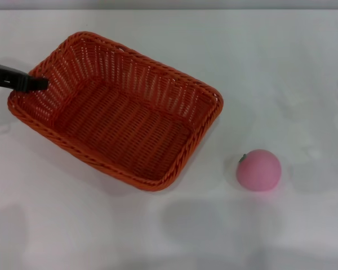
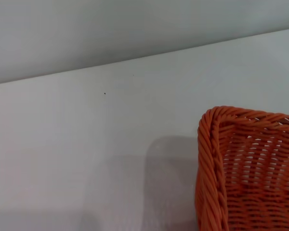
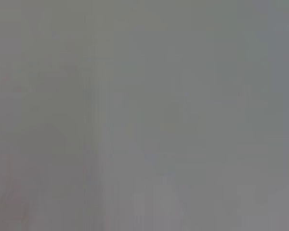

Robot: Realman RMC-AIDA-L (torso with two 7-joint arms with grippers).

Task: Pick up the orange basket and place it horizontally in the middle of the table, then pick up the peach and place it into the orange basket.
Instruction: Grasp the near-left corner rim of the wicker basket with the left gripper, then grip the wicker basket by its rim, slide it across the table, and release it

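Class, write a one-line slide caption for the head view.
Left gripper at the orange basket rim; peach beside it.

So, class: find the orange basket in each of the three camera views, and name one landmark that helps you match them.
Head view: the orange basket sits left of centre on the table, with the left claw at its far-left corner.
Left wrist view: only one braided corner shows, at the lower right.
Right wrist view: not in it; plain grey.
Shared landmark: the braided rim corner on the white table.
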